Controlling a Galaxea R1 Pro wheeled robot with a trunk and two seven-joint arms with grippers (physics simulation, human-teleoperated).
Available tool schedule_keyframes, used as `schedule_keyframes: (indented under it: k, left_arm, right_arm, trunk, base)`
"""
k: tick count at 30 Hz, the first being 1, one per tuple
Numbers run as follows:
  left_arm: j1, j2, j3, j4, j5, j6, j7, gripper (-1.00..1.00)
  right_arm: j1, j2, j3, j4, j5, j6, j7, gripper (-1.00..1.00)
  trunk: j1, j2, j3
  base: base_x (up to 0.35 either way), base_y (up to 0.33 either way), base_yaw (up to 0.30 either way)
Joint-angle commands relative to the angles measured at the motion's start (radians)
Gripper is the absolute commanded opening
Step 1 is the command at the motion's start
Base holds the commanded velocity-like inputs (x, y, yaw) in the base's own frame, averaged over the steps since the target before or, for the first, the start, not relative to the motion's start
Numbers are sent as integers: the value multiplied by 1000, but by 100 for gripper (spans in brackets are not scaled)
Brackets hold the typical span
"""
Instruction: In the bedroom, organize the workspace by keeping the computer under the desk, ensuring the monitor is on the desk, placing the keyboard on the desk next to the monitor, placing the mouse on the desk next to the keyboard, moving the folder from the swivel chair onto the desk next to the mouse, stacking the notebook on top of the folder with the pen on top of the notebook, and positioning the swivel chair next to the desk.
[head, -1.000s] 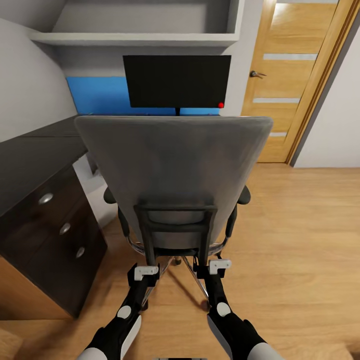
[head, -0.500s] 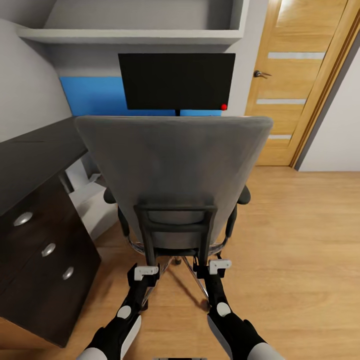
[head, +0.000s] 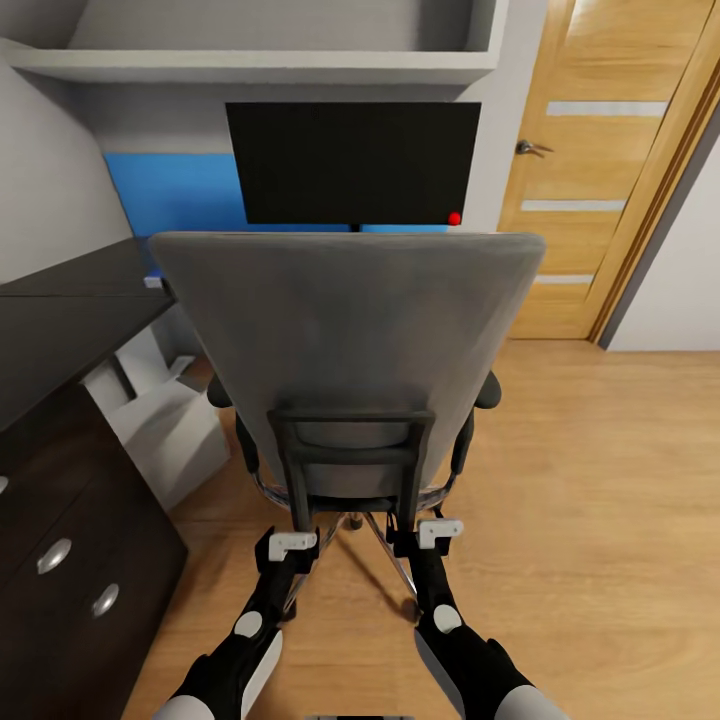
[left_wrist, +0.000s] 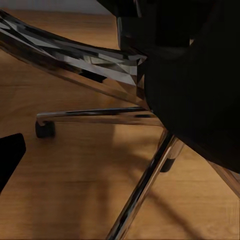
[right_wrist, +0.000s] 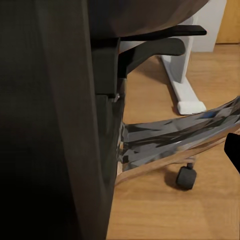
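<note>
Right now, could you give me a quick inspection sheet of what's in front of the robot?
Surface: black desk at the left, a blue-and-white item on top by the chair back; drawers with round knobs below.
Job's things: grey chair straight ahead, its back toward the camera; black monitor beyond it; white computer on the floor by the desk.
Clutter: nothing seen.
Grippers: left gripper and right gripper both low behind the chair's back frame; cannot tell whether they grip it.
Cables: nothing seen.
Surroundings: wood floor, wooden door at the right, blue wall panel, grey shelf above.
</note>
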Motion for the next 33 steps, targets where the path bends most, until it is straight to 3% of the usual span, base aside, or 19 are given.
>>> schedule_keyframes:
  k: [1, 33]
  left_arm:
    - [-1, 1, 6, 0, 11, -4, 15, 100]
    - [-1, 1, 6, 21, 11, -27, 15, 100]
  right_arm:
    - [-2, -2, 1, 0, -23, -11, -12, 100]
    - [-2, -3, 1, 0, -23, -11, -12, 100]
  trunk:
    - [0, 0, -1]
    - [0, 0, -1]
  base:
    - [289, 0, 0]
    - [297, 0, 0]
